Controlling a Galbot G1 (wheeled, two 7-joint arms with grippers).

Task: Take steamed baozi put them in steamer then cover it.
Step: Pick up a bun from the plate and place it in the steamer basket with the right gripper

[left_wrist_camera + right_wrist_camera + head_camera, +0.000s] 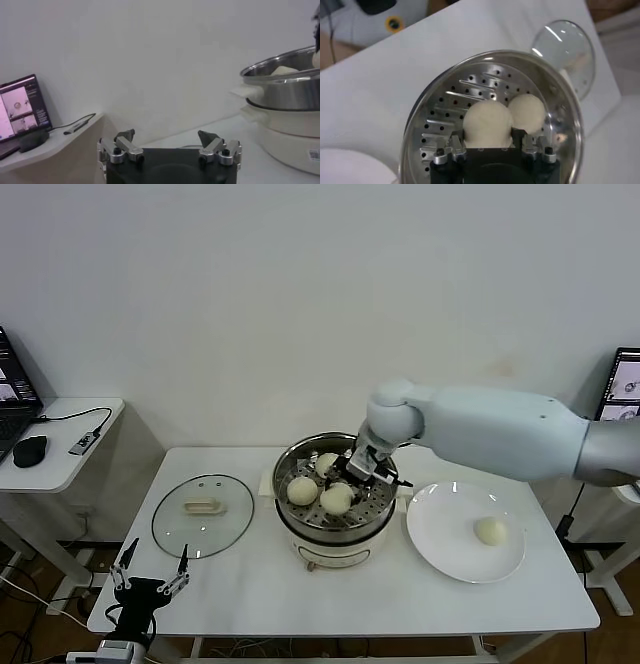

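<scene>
The steamer point(336, 546) stands mid-table with three baozi on its perforated tray point(470, 85). My right gripper point(352, 480) reaches down into the pot among them. It is shut on one baozi point(487, 125), its fingers pressing both sides, and a second baozi point(526, 112) touches that one. One more baozi point(490, 530) lies on the white plate point(440, 534) to the right. The glass cover point(203, 514) lies flat on the table left of the steamer. My left gripper point(150, 569) hangs open at the table's front left corner, holding nothing point(166, 133).
A small side table point(60, 434) with a laptop, mouse and cable stands to the far left. A monitor point(625, 384) shows at the far right. In the left wrist view the steamer point(285, 90) rises at the right.
</scene>
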